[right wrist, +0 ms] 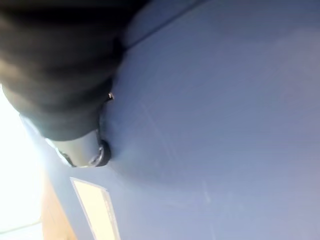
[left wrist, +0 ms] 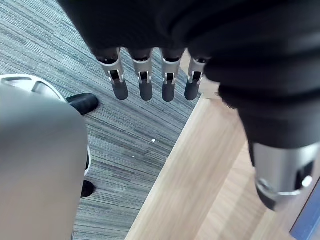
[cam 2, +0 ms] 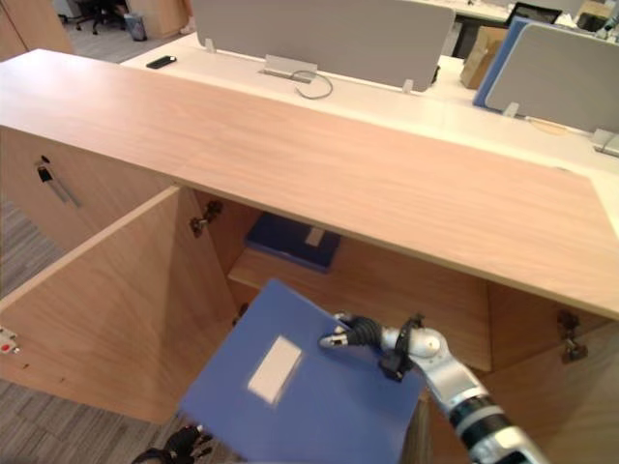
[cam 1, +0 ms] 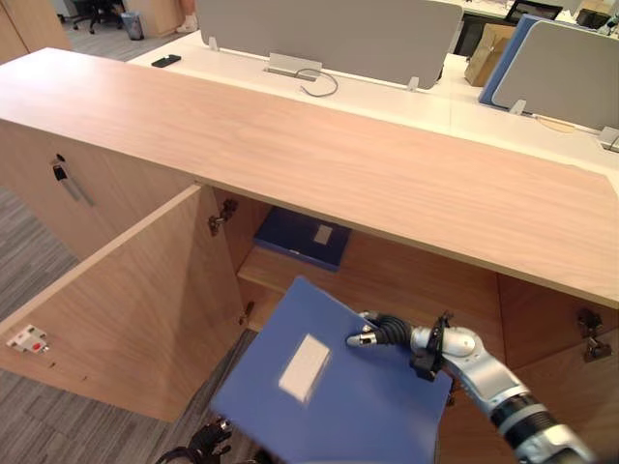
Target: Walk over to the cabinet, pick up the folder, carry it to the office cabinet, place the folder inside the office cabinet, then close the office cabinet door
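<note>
A blue folder [cam 1: 329, 396] is held tilted before the open office cabinet [cam 1: 290, 145], pinched under the thumb of the right hand [cam 1: 385, 331]. A darker folder [cam 1: 300, 238] is laid on its shelf. The left hand [left wrist: 165, 30] is hung low, fingers straight.

Right hand [cam 1: 385, 332] pinches the folder's [cam 1: 358, 411] far edge, thumb on top; left hand [left wrist: 143, 75] hangs below the folder, fingers [left wrist: 168, 82] straight.

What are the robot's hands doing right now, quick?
Left hand: open, holding nothing.
Right hand: closed on the blue folder, thumb on top.
</note>
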Controlling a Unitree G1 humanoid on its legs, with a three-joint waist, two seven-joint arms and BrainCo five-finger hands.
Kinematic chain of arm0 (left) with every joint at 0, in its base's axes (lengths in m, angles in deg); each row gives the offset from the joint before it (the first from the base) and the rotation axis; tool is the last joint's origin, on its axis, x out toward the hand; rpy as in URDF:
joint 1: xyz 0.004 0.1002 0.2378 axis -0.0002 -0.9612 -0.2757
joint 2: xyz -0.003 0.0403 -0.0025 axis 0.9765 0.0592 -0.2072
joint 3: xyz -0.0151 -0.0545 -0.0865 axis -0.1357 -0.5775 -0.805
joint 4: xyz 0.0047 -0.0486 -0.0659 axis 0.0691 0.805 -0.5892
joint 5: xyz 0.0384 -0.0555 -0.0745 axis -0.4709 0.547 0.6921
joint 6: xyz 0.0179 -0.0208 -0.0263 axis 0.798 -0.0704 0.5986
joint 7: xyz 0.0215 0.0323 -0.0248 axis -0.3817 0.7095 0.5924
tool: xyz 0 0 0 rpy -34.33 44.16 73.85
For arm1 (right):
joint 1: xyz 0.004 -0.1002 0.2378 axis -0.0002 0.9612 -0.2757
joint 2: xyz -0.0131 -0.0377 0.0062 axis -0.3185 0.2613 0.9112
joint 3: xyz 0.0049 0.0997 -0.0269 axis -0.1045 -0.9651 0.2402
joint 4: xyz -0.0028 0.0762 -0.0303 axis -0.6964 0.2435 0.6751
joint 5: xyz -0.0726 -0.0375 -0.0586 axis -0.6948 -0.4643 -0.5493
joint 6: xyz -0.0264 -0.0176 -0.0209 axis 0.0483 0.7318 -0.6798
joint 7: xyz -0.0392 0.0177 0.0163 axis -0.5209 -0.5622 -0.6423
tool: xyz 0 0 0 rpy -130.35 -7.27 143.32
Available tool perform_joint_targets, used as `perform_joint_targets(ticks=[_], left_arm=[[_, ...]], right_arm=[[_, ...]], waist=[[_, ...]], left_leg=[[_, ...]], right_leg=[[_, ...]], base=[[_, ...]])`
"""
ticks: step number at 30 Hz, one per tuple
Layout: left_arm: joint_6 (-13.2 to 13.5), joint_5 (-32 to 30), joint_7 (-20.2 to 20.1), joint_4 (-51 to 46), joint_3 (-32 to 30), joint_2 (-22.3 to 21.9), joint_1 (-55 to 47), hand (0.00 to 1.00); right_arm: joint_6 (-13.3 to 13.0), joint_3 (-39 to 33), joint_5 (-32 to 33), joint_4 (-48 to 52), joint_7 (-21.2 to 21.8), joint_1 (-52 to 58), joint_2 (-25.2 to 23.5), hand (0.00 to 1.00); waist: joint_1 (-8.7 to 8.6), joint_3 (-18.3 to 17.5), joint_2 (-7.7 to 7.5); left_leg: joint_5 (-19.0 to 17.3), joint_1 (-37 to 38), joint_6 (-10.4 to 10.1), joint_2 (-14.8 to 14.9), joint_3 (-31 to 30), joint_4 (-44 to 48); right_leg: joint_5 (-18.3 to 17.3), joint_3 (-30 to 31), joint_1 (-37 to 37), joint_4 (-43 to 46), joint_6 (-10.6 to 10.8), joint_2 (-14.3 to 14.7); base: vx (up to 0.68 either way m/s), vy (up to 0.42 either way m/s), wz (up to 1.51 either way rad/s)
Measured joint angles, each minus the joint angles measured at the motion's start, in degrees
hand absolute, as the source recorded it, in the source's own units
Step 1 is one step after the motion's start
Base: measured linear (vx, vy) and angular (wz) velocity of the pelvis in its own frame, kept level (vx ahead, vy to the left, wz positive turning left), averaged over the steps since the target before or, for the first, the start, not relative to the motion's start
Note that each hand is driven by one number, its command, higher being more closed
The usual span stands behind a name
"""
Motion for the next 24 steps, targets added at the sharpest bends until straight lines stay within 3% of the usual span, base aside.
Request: perform_joint_targets(ticks=[2,5,12,16,19,24], left_arm=[[0.1,0.1,1.2,-1.6,-1.3,-0.9,-1.1,0.00],[0.2,0.4,2.3,-3.0,-3.0,-0.8,-3.0,0.00],[0.2,0.3,3.4,-3.0,-4.7,-1.8,-5.4,0.00],[0.2,0.3,4.0,-3.1,-5.1,-2.6,-5.9,0.00],[0.2,0.5,4.2,-4.2,-5.6,-3.0,-5.9,0.00],[0.3,1.7,4.9,-4.8,-5.6,-2.9,-4.0,0.00]], right_arm=[[-0.9,-3.7,-0.5,-8.4,-8.9,-1.4,-4.7,1.00],[-1.2,-7.1,6.1,-16.9,-16.0,-1.6,-12.0,1.00],[-1.2,-15.1,15.8,-25.5,-22.6,-3.1,-14.8,1.00],[-2.4,-23.0,29.7,-25.8,-25.5,-4.6,-16.1,1.00],[-5.2,-26.9,39.1,-25.7,-27.1,-5.4,-18.9,1.00],[-8.5,-30.7,55.2,-27.1,-30.6,-10.9,-23.3,1.00]], waist=[[0.21,0.5,0.87],[0.41,0.6,1.08],[1.38,1.7,2.60],[1.70,2.8,3.69],[1.72,4.4,4.32],[2.10,8.4,5.27]], left_leg=[[-0.2,0.7,-0.4,0.5,1.8,0.3],[-0.8,1.3,-1.4,2.0,4.0,1.6],[-0.1,1.4,-3.2,4.8,3.7,1.7],[-0.2,1.4,-3.7,6.8,2.7,3.3],[-4.2,-0.4,-4.1,10.6,1.2,11.9],[-12.8,-10.1,-4.9,18.1,-3.3,31.8]], right_leg=[[0.0,0.1,0.1,-0.4,0.0,0.4],[0.1,0.8,0.2,-1.4,-0.1,1.8],[0.6,-2.2,2.3,-4.9,-1.2,4.0],[0.7,-6.5,3.2,-4.1,-1.3,5.0],[-0.1,-8.4,4.0,-0.8,-2.4,5.7],[-8.3,-10.6,-1.7,12.3,-4.9,5.5]], base=[[-0.01,-0.015,-0.36],[0.01,-0.069,-0.41],[0.04,-0.093,0.00],[0.05,-0.091,0.04],[0.03,-0.099,0.05],[-0.08,-0.105,0.16]])
